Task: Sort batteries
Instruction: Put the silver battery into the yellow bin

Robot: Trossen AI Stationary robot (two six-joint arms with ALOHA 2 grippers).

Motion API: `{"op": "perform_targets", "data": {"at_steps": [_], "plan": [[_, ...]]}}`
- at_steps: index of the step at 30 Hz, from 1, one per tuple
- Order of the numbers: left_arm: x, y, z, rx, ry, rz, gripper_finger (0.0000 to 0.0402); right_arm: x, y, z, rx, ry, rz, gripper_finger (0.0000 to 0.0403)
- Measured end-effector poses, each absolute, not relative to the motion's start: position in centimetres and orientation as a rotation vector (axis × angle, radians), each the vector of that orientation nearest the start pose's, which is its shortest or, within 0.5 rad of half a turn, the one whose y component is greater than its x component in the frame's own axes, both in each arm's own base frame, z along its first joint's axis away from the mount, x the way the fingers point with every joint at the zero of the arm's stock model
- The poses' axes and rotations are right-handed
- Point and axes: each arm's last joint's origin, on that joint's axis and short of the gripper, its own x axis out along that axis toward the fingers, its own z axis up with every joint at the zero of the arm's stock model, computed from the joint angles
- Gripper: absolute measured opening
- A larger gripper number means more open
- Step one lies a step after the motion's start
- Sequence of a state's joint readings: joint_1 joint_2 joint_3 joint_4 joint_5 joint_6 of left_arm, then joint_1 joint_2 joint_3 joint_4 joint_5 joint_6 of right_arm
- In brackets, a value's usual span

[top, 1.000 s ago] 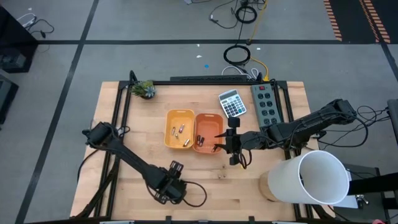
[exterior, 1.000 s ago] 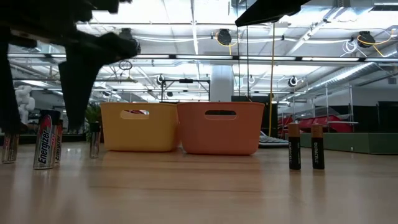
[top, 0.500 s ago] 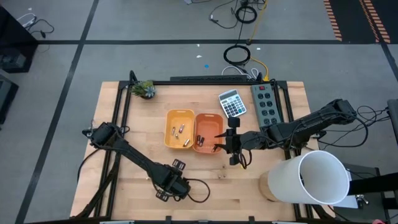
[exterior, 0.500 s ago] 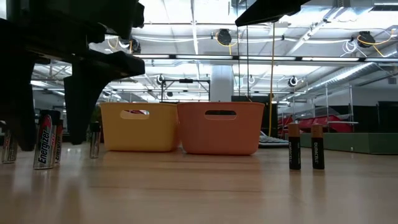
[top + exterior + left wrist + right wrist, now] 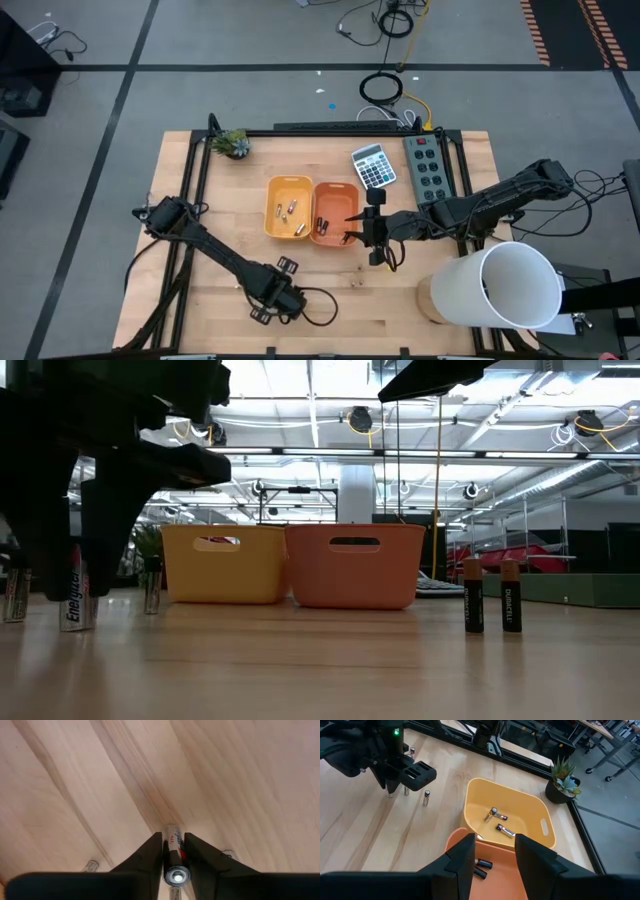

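Observation:
My left gripper (image 5: 280, 298) stands near the table's front edge, shut on an upright silvery battery (image 5: 76, 592). Three more silvery batteries (image 5: 14, 596) (image 5: 152, 586) stand on end beside it. Two dark batteries (image 5: 473, 596) (image 5: 511, 596) stand upright farther right. The yellow tray (image 5: 288, 207) holds a few silvery batteries (image 5: 493, 813), and the orange tray (image 5: 334, 213) holds dark ones (image 5: 483, 865). My right gripper (image 5: 495, 855) hangs open over the orange tray's near rim with nothing between its fingers. My left gripper pinches the silvery battery's round sides (image 5: 172, 851) between its two fingers (image 5: 152, 861). The fingers come from above, pointing down along the battery, and its top cap (image 5: 176, 876) shows between them. The battery stands upright with its base on the table.
A grey calculator (image 5: 373, 165) and a power strip (image 5: 428, 170) lie behind the trays. A small potted plant (image 5: 232, 143) stands at the far left. A large white cylinder (image 5: 500, 285) rises at the near right. Bare wood lies between the trays and the front edge.
My left gripper has come down over the upright silvery battery, and its fingers have closed in from both sides until they meet it. The battery has stayed standing where it was.

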State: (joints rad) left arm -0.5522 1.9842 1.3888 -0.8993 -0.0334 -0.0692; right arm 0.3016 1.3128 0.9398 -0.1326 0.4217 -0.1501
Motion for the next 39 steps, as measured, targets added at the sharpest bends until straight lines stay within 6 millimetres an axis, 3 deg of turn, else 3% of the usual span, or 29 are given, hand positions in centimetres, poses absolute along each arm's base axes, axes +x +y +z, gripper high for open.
{"op": "perform_targets", "data": {"at_steps": [3, 10, 14, 17, 23, 26, 32, 39], "plan": [[31.6, -19.2, 16.1, 0.377, 1.454, -0.366, 0.0058, 27.6, 7.3, 28.0, -0.326, 0.482, -0.082, 0.013], [32.1, -18.8, 16.3, 0.379, 1.417, -0.341, 0.0057, 27.6, 7.3, 28.0, -0.326, 0.482, -0.082, 0.013], [33.0, -17.3, 17.8, 0.346, 1.34, -0.282, 0.0057, 27.6, 7.3, 28.0, -0.325, 0.482, -0.082, 0.013], [33.1, -15.3, 20.1, 0.334, 1.292, -0.204, 0.0057, 27.6, 7.3, 28.0, -0.325, 0.482, -0.082, 0.013], [31.8, -9.2, 26.1, 0.324, 1.199, 0.029, 0.0057, 27.6, 7.3, 28.0, -0.325, 0.482, -0.081, 0.013], [31.6, -6.1, 27.3, 0.299, 1.187, 0.084, 0.0057, 27.6, 7.3, 28.0, -0.325, 0.481, -0.08, 0.013], [31.8, -0.6, 24.6, 0.22, 1.274, 0.1, 0.0057, 27.6, 7.4, 28.0, -0.325, 0.482, -0.078, 0.013], [30.7, 4.4, 21.4, 0.1, 1.326, 0.097, 0.0057, 27.5, 7.4, 27.9, -0.338, 0.488, -0.074, 0.013]]}}
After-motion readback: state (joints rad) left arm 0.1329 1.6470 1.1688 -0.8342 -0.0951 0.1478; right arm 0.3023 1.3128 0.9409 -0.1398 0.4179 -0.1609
